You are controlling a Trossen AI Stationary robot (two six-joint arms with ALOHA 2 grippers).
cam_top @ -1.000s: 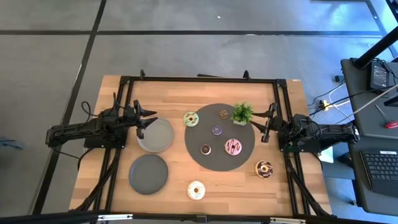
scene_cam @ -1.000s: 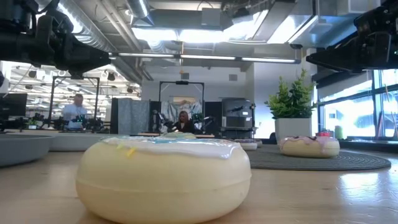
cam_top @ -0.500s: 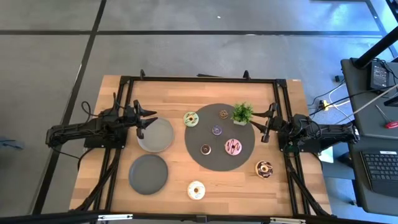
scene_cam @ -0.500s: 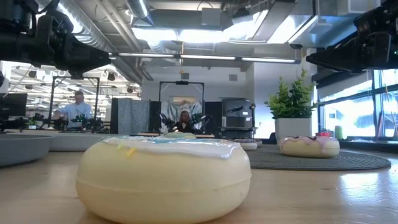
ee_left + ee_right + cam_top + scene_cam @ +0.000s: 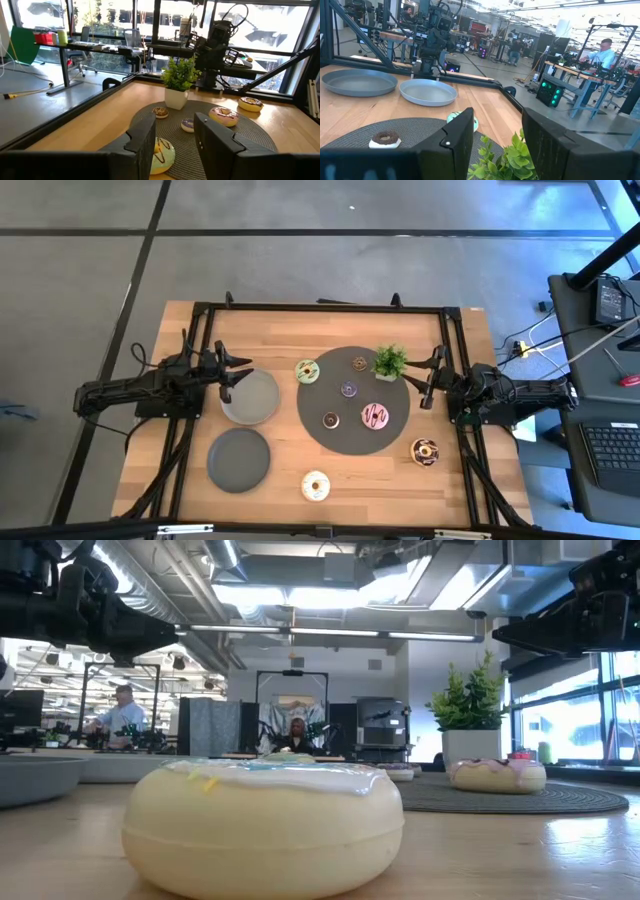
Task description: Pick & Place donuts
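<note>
The left hand (image 5: 236, 371) hovers near the surface's (image 5: 280, 330) left edge, fingers apart and empty, beside two grey plates (image 5: 250, 396). A pale-green donut (image 5: 307, 371) lies across the dark mat's (image 5: 330, 395) left rim; a pink donut (image 5: 376, 416) and three tiny ones, seemingly brown and purple, sit on it. A cream donut (image 5: 316, 485) lies by the front edge, a chocolate donut (image 5: 424, 451) toward the front right corner. The right hand (image 5: 427, 381) hangs open and empty at the mat's right rim.

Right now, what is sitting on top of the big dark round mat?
On the mat sit a pink donut, three tiny donuts, brown, purple and dark brown, plus a potted plant and, partly, a pale-green donut. Whatever lies beneath them is covered.
</note>
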